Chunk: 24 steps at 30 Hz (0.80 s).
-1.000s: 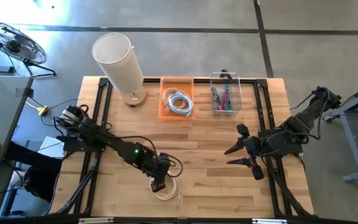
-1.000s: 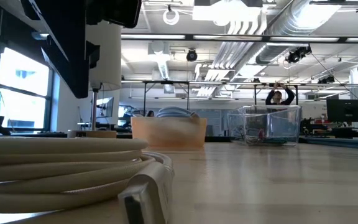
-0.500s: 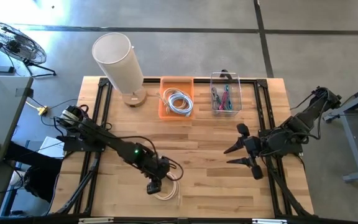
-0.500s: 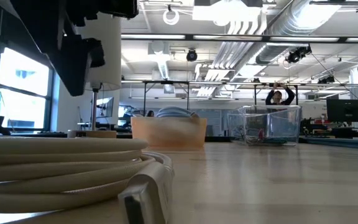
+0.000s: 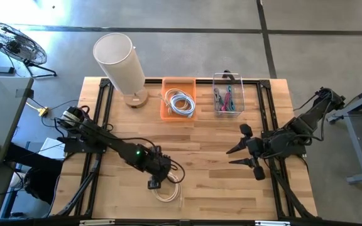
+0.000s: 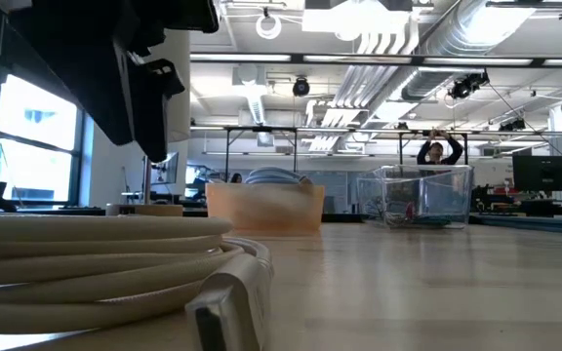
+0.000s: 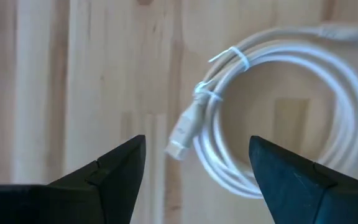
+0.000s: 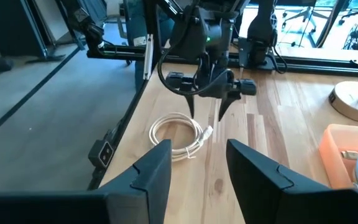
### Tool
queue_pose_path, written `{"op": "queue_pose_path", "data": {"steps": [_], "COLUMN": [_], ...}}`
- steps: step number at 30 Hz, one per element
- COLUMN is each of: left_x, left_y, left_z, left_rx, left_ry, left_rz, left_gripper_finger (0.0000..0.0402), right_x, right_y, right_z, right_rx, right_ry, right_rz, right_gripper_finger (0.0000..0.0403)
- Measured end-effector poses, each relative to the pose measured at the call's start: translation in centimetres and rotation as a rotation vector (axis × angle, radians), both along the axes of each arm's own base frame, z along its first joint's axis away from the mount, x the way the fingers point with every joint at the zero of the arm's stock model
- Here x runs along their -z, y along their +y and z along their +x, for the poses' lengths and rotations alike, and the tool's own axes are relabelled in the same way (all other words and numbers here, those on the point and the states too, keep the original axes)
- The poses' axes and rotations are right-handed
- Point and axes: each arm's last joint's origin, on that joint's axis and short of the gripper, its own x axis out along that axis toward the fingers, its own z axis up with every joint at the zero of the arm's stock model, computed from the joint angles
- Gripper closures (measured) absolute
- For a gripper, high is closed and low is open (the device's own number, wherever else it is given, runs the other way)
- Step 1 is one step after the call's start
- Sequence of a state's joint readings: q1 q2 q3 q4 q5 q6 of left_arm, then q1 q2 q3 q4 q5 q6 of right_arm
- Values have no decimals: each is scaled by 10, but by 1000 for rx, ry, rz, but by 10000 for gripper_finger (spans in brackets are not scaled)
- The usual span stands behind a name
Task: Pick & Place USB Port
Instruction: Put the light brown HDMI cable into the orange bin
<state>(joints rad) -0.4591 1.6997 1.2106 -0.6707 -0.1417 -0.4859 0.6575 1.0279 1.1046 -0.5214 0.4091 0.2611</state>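
Both grippers [image 5: 153,184] [image 5: 242,149] open, empty

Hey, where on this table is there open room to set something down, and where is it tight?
Bare wood runs across the middle of the table, between the orange bin and clear box at the back and the front edge. It is crowded front-left, where the left tool hangs open by the coiled white cable, and by the right tool.
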Motion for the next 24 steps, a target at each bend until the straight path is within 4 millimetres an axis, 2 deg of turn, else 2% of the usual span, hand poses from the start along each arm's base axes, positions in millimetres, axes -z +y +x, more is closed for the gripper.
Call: {"op": "queue_pose_path", "data": {"steps": [8, 14, 17, 24], "left_x": [0, -5, -5, 19], "left_y": [0, -5, -5, -9], "left_z": [2, 9, 10, 17], "left_rx": [137, 327, 363, 369], "left_ry": [-46, -133, -147, -80], "left_rz": [100, 117, 134, 132], "left_gripper_finger": [121, 121, 121, 121], "right_x": [26, 28, 28, 28], "right_y": [2, 3, 3, 3], "right_z": [3, 4, 4, 4], "right_rx": [16, 13, 15, 21], "right_ry": [44, 33, 35, 35], "right_rz": [-28, -3, 5, 27], "right_gripper_finger": [257, 257, 257, 257]}}
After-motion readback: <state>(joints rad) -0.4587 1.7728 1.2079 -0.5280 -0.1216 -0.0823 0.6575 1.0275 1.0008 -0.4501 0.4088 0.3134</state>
